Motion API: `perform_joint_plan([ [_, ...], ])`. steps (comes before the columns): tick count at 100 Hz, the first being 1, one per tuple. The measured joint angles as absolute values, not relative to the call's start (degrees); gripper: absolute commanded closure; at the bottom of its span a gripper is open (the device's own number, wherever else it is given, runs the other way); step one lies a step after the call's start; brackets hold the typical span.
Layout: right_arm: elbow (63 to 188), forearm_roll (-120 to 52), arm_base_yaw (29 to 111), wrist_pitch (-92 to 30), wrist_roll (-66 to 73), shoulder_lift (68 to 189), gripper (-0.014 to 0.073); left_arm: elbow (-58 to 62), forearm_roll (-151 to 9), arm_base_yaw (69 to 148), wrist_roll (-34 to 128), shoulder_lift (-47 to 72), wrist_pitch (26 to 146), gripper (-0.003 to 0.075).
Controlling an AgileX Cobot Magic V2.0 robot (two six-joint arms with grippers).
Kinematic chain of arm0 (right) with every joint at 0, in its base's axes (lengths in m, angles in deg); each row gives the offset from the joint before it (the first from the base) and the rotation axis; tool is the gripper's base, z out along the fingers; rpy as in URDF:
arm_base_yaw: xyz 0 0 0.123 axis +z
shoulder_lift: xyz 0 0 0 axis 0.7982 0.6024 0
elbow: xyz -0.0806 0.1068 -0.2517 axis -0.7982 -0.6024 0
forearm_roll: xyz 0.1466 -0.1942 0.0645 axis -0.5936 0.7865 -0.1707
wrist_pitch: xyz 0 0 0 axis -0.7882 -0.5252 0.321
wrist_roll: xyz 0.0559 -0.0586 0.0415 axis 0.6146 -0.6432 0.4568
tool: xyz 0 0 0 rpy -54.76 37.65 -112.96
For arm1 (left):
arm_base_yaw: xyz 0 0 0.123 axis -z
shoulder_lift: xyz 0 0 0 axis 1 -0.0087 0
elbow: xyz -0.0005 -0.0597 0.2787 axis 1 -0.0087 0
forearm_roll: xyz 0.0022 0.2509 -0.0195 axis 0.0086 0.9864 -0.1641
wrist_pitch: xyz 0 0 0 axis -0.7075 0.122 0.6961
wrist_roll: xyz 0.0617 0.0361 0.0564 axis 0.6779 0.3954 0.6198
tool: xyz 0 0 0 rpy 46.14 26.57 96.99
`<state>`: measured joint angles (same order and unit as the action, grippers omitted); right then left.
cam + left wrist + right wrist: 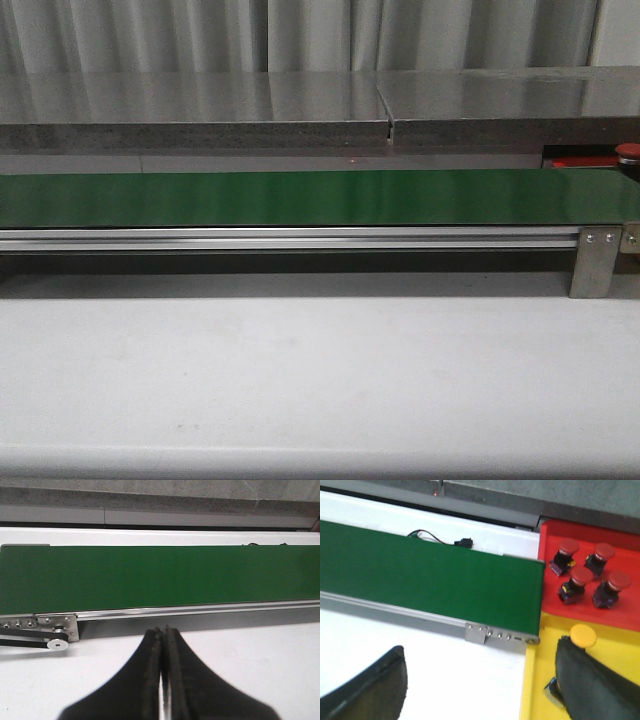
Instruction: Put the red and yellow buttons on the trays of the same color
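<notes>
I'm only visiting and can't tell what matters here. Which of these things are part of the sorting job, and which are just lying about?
Part of the job:
- four red buttons
- red tray holding them
- two yellow buttons
- yellow tray beneath them
- right hand, open
- left hand, shut and empty

Just lying about:
- green belt, bare
- small black plug and wires behind the belt
- grey ledge

The belt point(300, 198) runs left to right across the tabletop point(300, 380), with a ledge point(200, 135) behind it. Past the belt's right end lie two trays: the far tray point(620, 615) holds four buttons point(580, 577) in a close cluster, and the near tray point(615, 652), touching it, holds two buttons, one near their shared edge.
</notes>
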<state>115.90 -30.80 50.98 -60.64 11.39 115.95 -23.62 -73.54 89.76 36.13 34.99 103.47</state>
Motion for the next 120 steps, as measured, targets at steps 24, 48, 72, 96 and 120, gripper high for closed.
perform_joint_plan([
  [24,104.48,-30.8,50.98,-60.64,11.39,103.92,0.0135,-23.62,-73.54,89.76,36.13,34.99,103.47,0.0739],
  [48,103.11,-30.8,50.98,-60.34,11.41,101.26,0.0566,-23.62,-73.54,89.76,36.13,34.99,103.47,0.0739],
  [72,103.11,-30.8,50.98,-59.87,11.41,101.26,0.066,-23.62,-73.54,89.76,36.13,34.99,103.47,0.0739],
  [96,103.11,-30.8,50.98,-59.87,11.41,101.26,0.066,-23.62,-73.54,89.76,36.13,34.99,103.47,0.0739],
  [120,103.11,-30.8,50.98,-59.87,11.52,101.26,0.066,-23.62,-73.54,89.76,36.13,34.99,103.47,0.0658],
])
